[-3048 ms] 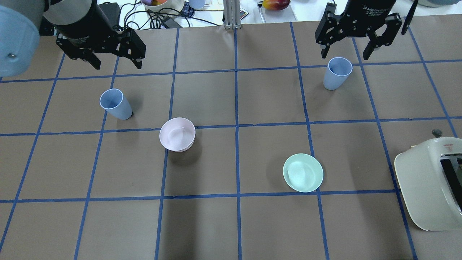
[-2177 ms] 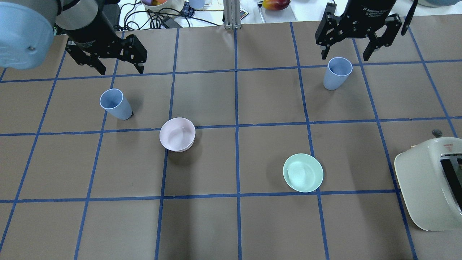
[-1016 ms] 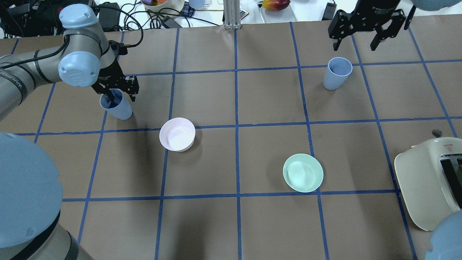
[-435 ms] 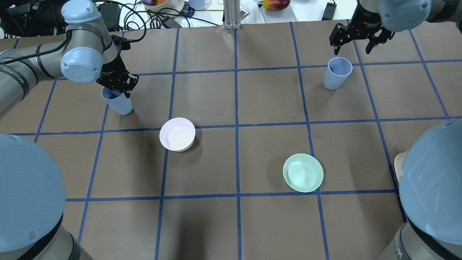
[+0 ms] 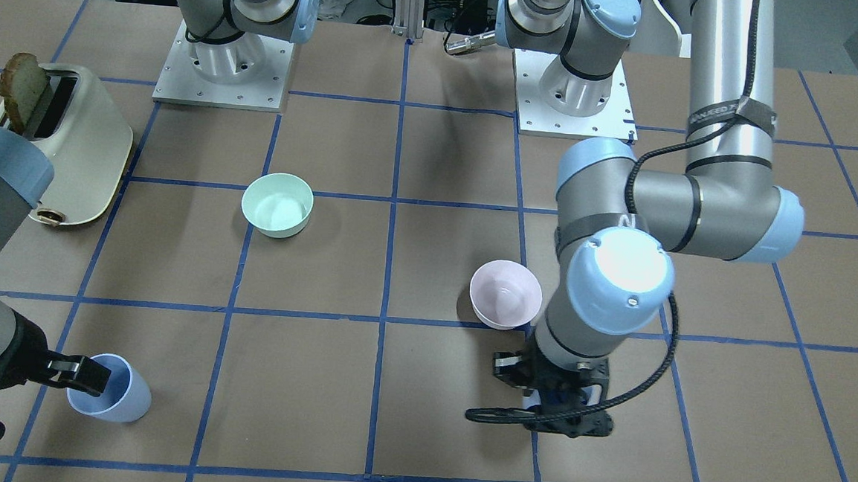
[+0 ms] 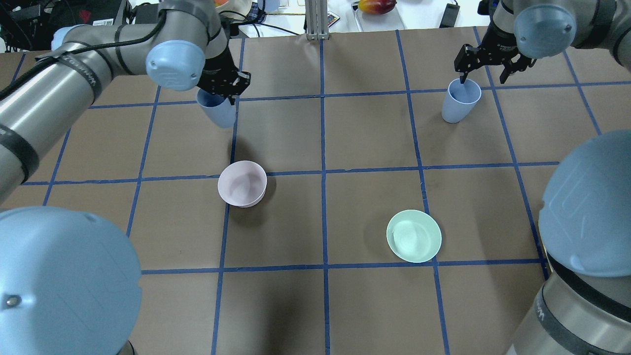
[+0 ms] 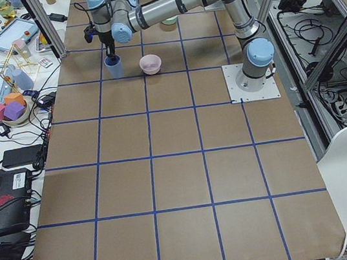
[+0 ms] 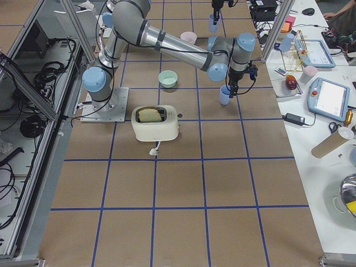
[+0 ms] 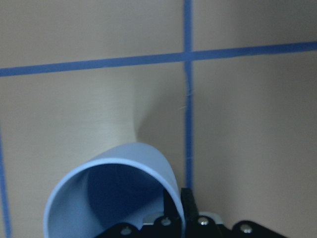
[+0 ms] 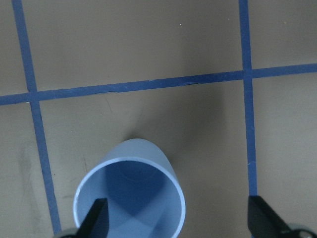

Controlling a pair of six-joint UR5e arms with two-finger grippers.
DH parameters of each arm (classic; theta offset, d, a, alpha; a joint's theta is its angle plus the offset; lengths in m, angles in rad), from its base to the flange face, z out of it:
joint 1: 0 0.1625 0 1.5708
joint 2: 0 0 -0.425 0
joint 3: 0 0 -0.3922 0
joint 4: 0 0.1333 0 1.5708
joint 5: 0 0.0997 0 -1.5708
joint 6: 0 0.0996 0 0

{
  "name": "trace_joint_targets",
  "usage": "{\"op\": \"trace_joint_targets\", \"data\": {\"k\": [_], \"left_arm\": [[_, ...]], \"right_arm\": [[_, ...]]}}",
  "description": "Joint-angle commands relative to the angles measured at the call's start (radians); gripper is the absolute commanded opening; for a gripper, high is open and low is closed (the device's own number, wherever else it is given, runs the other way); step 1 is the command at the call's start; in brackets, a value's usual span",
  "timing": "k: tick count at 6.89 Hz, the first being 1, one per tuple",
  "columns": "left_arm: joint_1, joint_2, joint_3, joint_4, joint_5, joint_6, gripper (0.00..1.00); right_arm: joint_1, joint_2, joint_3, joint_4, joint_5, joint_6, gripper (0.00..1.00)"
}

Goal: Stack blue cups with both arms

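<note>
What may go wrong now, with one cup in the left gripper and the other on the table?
1. The left gripper pinches only one wall of the held cup; it may slip or swing in transit.
2. The right gripper is open with one finger at the standing cup's rim; closing may push or tip that cup.
</note>
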Motion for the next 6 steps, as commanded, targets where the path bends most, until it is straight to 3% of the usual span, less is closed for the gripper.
{"op": "trace_joint_targets", "data": {"k": [1,2,4,5,6], "left_arm": [[-0.158,-0.08,0.106,0.03,-0.058,-0.244,0.0],[-0.197,-0.129,0.178,0.05,-0.067,-0.259,0.0],[-0.226,-0.171,0.184,0.041,-0.055,-0.246,0.0],[-0.226,-0.176,0.173,0.04,-0.039,-0.245,0.99],[-0.223,-0.179,0.176,0.04,-0.05,-0.26,1.0]], "right_arm": [[-0.002,0.012,0.018,0.004,-0.013,-0.001,1.0],[-0.003,0.018,0.021,0.002,-0.013,-0.001,1.0],[-0.003,0.046,0.021,-0.002,-0.007,0.005,1.0],[-0.006,0.053,0.021,-0.005,-0.002,0.007,0.89],[-0.006,0.056,0.021,-0.005,-0.001,0.008,0.41]]}}
